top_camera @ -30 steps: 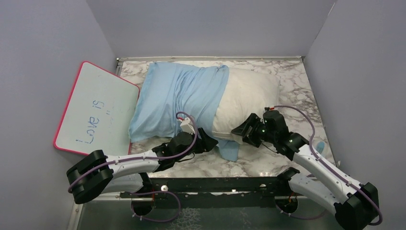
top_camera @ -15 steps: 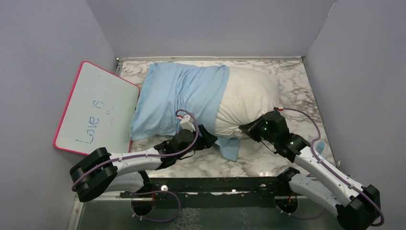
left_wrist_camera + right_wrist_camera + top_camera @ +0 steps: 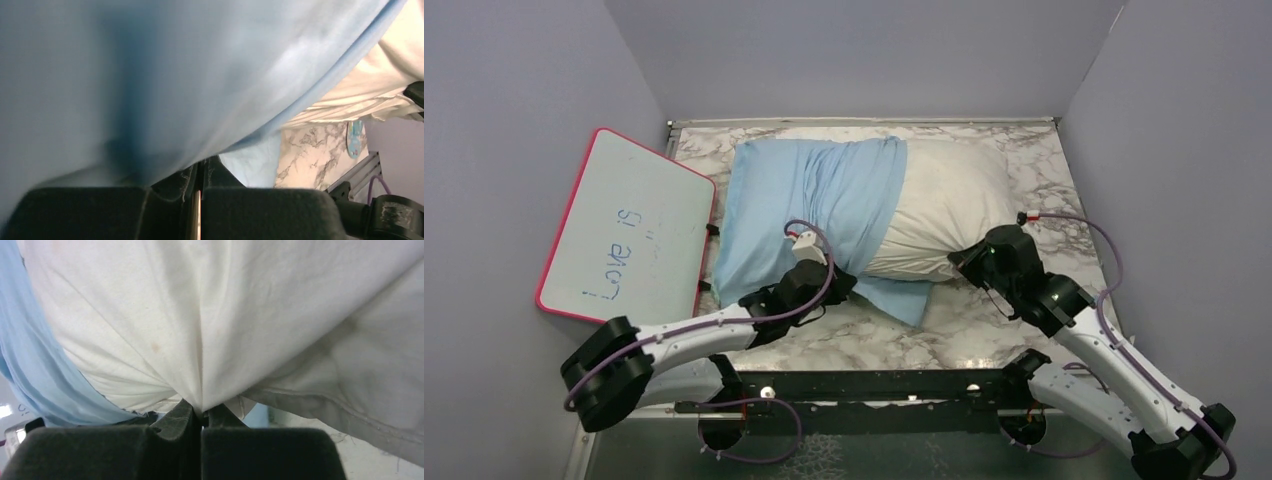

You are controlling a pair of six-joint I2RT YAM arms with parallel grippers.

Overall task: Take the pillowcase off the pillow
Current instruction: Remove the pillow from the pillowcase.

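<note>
Mid-frame on the counter (image 3: 1034, 160), the pillow (image 3: 949, 195) lies with its left half inside the pillowcase (image 3: 809, 200); left end effector (image 3: 842, 287) pinches pillowcase cloth, right end effector (image 3: 962, 264) pinches pillow fabric

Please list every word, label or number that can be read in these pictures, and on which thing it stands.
"Love is": handwritten in blue on the whiteboard; the faint marks after it are too blurred to read.
The pillow and the pillowcase show no text.

Marbled table (image 3: 924, 335) with pillow (image 3: 949, 200), partly in light-blue pillowcase (image 3: 814, 205), whiteboard (image 3: 629, 225) at left edge.
</note>
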